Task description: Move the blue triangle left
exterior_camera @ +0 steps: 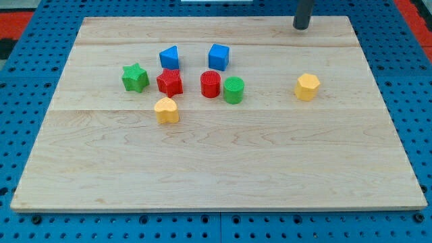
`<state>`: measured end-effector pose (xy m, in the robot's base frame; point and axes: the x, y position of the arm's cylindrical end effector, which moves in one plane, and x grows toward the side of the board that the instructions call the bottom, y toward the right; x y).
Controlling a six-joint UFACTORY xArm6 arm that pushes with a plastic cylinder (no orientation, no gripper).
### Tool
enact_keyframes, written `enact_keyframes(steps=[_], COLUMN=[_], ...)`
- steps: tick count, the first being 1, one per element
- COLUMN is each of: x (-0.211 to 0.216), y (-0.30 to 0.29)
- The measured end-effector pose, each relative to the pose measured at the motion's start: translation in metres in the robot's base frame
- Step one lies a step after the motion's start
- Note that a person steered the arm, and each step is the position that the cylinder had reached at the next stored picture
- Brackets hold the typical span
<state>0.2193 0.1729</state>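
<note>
The blue triangle (169, 57) sits on the wooden board (216, 162), left of centre near the view's top. A blue cube (219, 57) is to its right. A red star (169, 82) lies just below the triangle and a green star (135, 77) lies to its lower left. My tip (300, 27) is at the view's top right, far to the right of the blue triangle and touching no block.
A red cylinder (210, 84) and a green cylinder (233, 90) stand side by side below the blue cube. A yellow block (166, 110) lies below the red star. A yellow hexagon (307, 87) sits alone at the right.
</note>
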Motion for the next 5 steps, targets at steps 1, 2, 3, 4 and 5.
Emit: enact_keyframes(steps=[1, 2, 3, 4, 5], x=[0.000, -0.015, -0.015, -0.015, -0.001], y=[0.000, 0.006, 0.018, 0.049, 0.045])
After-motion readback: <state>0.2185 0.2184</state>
